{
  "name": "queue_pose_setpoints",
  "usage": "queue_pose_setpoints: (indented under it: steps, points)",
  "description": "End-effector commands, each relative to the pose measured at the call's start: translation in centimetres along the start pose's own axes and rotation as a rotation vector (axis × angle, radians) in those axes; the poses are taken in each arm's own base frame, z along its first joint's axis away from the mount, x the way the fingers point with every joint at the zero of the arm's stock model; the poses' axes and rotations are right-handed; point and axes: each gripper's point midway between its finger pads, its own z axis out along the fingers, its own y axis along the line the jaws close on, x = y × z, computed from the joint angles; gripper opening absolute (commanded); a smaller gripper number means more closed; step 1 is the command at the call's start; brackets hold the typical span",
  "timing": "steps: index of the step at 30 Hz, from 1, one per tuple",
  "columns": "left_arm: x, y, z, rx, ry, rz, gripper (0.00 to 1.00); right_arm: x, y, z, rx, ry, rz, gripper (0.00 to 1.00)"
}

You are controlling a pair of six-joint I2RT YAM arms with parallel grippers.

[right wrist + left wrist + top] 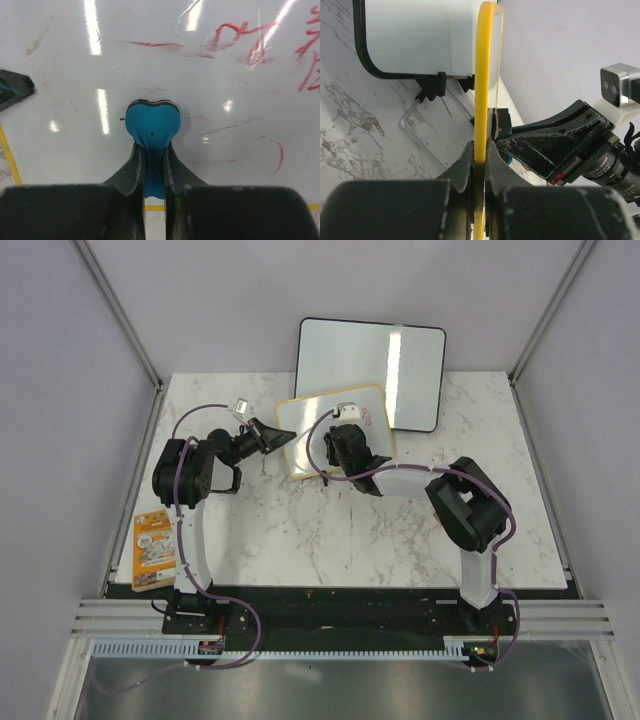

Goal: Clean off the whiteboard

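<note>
The whiteboard (305, 445), white with a yellow frame, is held tilted up off the marble table. My left gripper (285, 435) is shut on its left edge. In the left wrist view the yellow frame (482, 75) runs straight up from between the closed jaws of that gripper (480, 150). My right gripper (347, 437) is over the board's face, shut on a blue eraser (151, 127) that presses flat against the white surface (225, 90). Red handwritten marks (240, 37) remain above and to the right of the eraser. Faint red smears lie to its upper left.
A larger black-framed white board (390, 360) leans against the back wall just behind the whiteboard; it is also in the left wrist view (415, 35). An orange packet (152, 548) lies at the table's front left edge. Grey walls close in both sides.
</note>
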Motion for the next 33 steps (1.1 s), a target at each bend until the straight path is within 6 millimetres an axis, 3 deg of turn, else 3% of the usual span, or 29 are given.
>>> queue_pose_setpoints:
  steps: [1,4,5,9,12,14,20,23,30,33]
  points:
    - [1.5,-2.5,-0.7,0.159,0.054,0.194,0.02,9.0,-13.4,-0.5,0.408,0.253,-0.108,0.0]
    - [1.5,-2.5,-0.7,0.159,0.054,0.192,0.02,9.0,-10.8,-0.4,0.319,0.253,-0.135,0.0]
    - [1.5,-2.5,-0.7,0.16,0.055,0.193,0.02,9.0,-8.5,-0.7,0.275,0.242,-0.167,0.0]
    - [1.5,-2.6,-0.6,0.161,0.055,0.196,0.02,9.0,-2.9,-1.1,0.161,0.219,-0.253,0.0]
    - [1.5,-2.6,-0.6,0.161,0.055,0.196,0.02,8.5,-0.5,-0.8,0.118,0.207,-0.259,0.0]
    - [1.5,-2.6,-0.7,0.16,0.055,0.195,0.02,8.6,-0.2,-0.8,0.118,0.212,-0.25,0.0]
    - [1.5,-2.6,-0.7,0.161,0.055,0.195,0.02,9.0,-3.6,-0.7,0.226,0.217,-0.222,0.0]
    - [1.5,-2.6,-0.7,0.159,0.056,0.192,0.02,9.9,-8.0,-0.9,0.291,0.251,-0.105,0.0]
    - [1.5,-2.6,-0.7,0.159,0.056,0.194,0.02,8.3,-17.5,-2.5,0.484,0.209,0.081,0.0]
    - [1.5,-2.6,-0.7,0.159,0.056,0.194,0.02,7.6,-19.2,-3.4,0.529,0.19,0.128,0.0]
